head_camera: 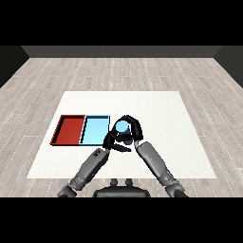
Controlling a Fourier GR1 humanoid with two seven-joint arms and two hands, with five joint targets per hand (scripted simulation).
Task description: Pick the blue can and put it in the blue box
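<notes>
The blue can (122, 126) shows its light blue top just to the right of the light blue tray (95, 119). My right hand (133, 129) is curled round the can from the right and from behind, and the can's side shows in part. I cannot tell whether the can rests on the table or hangs above it. My left hand (111, 140) sits just below and left of the can, by the blue tray's near right corner, with relaxed fingers reaching right under the can and holding nothing.
A red tray (62, 129) lies against the blue tray's left side. Both trays sit on the left half of the white table (166, 123). Grey wooden floor surrounds the table.
</notes>
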